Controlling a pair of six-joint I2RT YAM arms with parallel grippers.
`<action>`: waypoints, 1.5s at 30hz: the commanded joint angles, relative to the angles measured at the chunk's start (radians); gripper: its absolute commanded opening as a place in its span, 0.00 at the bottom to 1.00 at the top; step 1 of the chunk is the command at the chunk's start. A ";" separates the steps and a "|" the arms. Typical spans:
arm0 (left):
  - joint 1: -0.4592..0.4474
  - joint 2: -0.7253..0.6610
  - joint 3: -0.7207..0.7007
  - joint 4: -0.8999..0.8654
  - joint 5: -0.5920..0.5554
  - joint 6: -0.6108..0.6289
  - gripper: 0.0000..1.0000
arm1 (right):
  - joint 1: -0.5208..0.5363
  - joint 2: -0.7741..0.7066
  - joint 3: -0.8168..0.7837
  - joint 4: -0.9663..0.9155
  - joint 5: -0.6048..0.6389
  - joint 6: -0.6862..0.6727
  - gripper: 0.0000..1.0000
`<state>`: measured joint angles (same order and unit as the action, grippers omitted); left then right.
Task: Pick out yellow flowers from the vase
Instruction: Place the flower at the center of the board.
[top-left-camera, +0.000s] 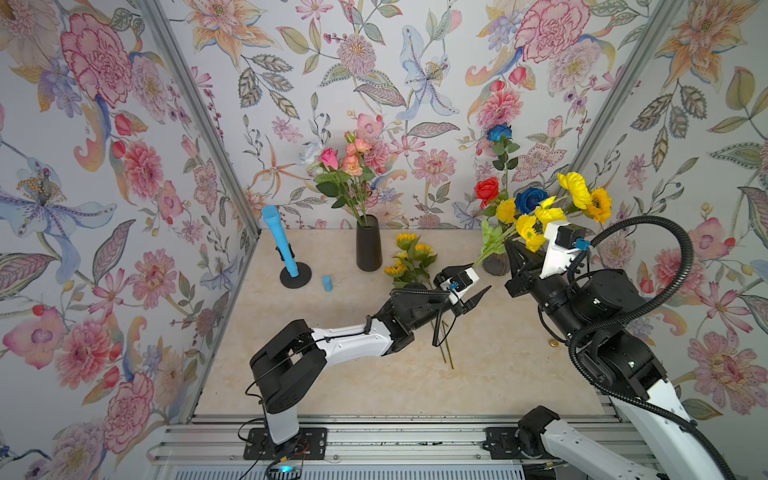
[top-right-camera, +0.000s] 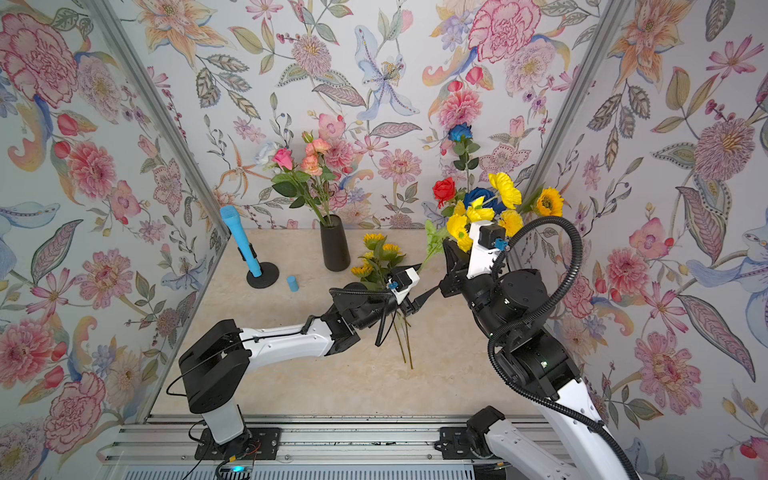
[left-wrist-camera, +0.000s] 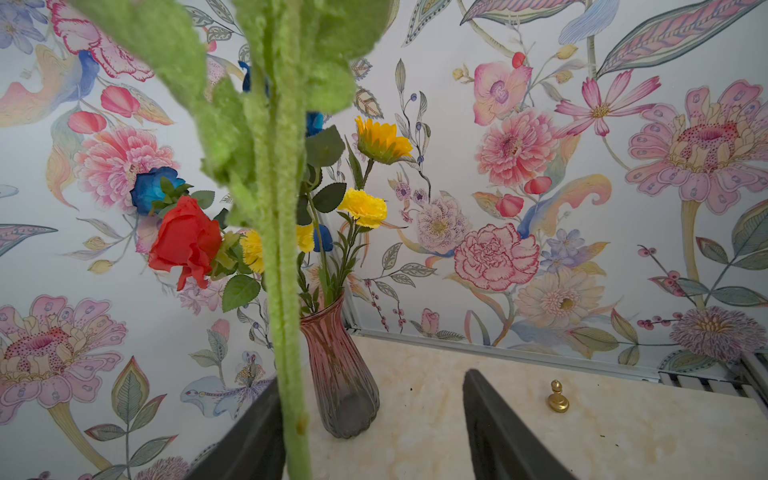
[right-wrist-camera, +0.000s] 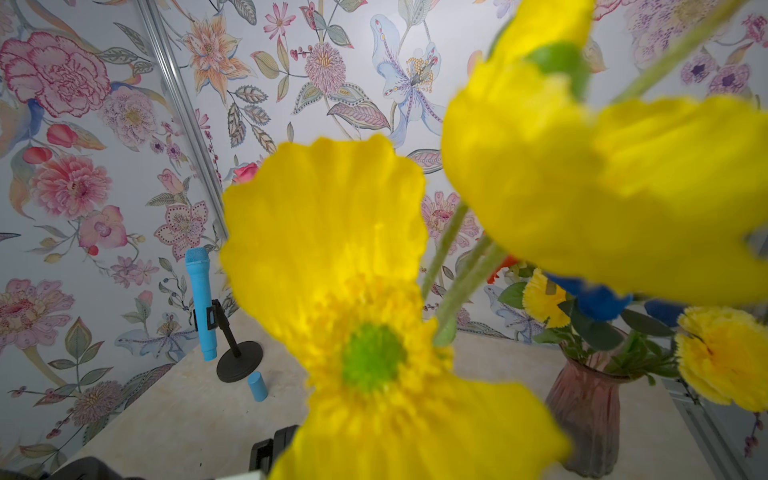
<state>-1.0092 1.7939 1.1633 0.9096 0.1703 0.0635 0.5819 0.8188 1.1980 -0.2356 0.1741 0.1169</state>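
Right gripper (top-left-camera: 510, 247): you have it clamped on the fuzzy-stemmed yellow fabric poppies (top-left-camera: 527, 232). Left gripper (left-wrist-camera: 372, 380): jaws apart, green stem (left-wrist-camera: 286, 332) against one finger.

The vase (left-wrist-camera: 340, 374) seems glossy ribbed glass, the stem (left-wrist-camera: 282, 291) matt and fuzzy.

Poppies: I see a yellow poppy spray (top-left-camera: 525, 228) in the air, its fuzzy stem slanting down beside the vase (left-wrist-camera: 340, 374).
Sunflowers: sunflower bunch (top-left-camera: 409, 257) lying on the worktop (top-left-camera: 340, 380).
Vase: pompoms (left-wrist-camera: 362, 206) and one sunflower (left-wrist-camera: 382, 141) standing inside.
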 joint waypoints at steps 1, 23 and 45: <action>-0.009 0.000 0.013 -0.012 -0.031 0.002 0.60 | 0.034 0.001 0.001 0.059 0.073 -0.048 0.00; 0.024 -0.038 0.005 -0.087 -0.043 -0.133 0.00 | 0.099 0.038 -0.009 0.068 0.175 -0.100 0.45; 0.234 -0.106 0.131 -0.483 -0.207 -0.723 0.00 | 0.094 -0.064 -0.083 0.037 0.225 -0.109 1.00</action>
<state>-0.7898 1.6714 1.2232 0.5625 -0.0116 -0.5152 0.6739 0.7624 1.1316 -0.1974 0.3832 0.0143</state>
